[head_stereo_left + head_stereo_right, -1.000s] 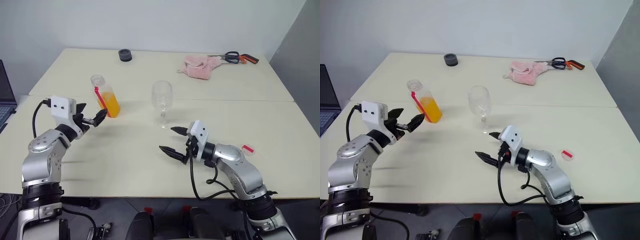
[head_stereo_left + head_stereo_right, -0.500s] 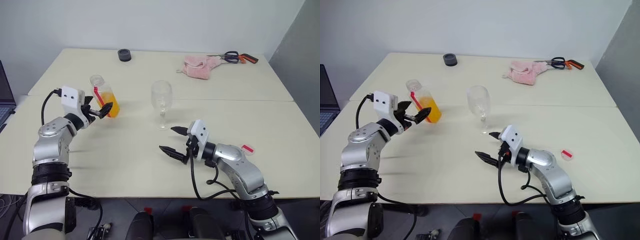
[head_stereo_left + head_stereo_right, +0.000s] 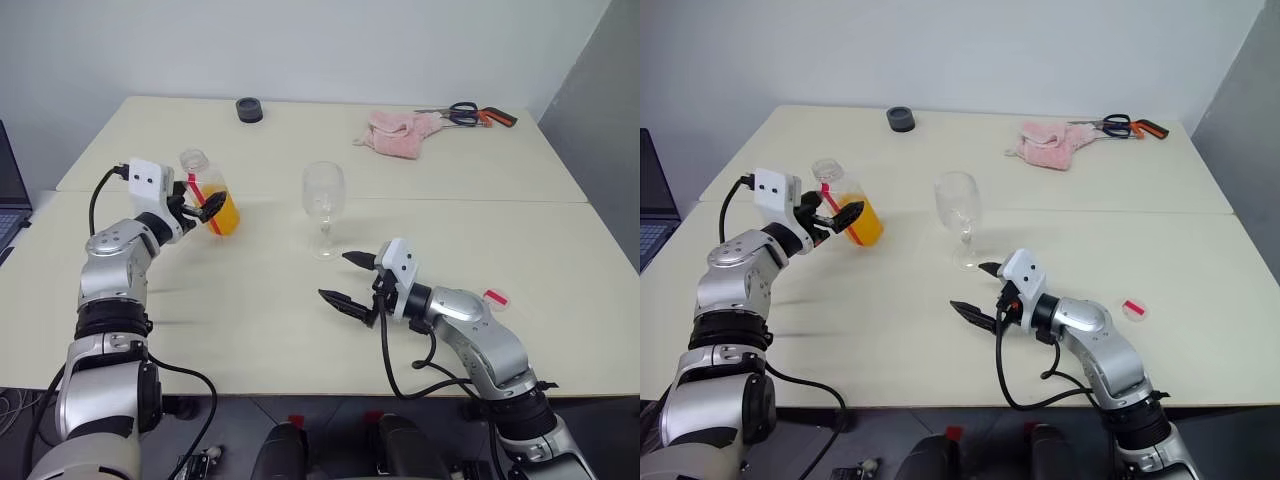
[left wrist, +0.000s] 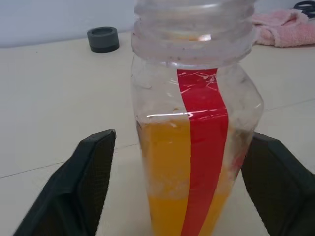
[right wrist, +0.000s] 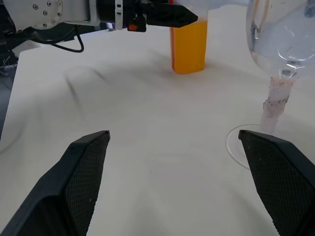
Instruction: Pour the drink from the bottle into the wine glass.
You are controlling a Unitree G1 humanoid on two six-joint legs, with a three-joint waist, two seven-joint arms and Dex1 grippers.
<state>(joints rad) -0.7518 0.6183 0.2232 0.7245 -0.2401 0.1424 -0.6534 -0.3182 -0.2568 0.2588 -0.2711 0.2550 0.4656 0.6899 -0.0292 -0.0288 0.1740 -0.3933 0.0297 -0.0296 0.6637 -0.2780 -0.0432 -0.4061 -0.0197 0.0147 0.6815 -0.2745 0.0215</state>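
Your left hand (image 3: 197,207) straddles the bottle (image 3: 212,193) on the bench (image 3: 250,300), fingers apart: close squarely on the body, then lift toward the wine glass (image 3: 323,207); right hand (image 3: 352,281) open

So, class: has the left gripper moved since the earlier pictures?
Yes. The left gripper has advanced up the table to the bottle, its fingers now flanking it.

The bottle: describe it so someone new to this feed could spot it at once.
On the cream table, look to the robot's left of the wine glass, where the left gripper reaches. The bottle stands upright between its fingers, uncapped. Nothing else holds orange drink or bears a red vertical strip.
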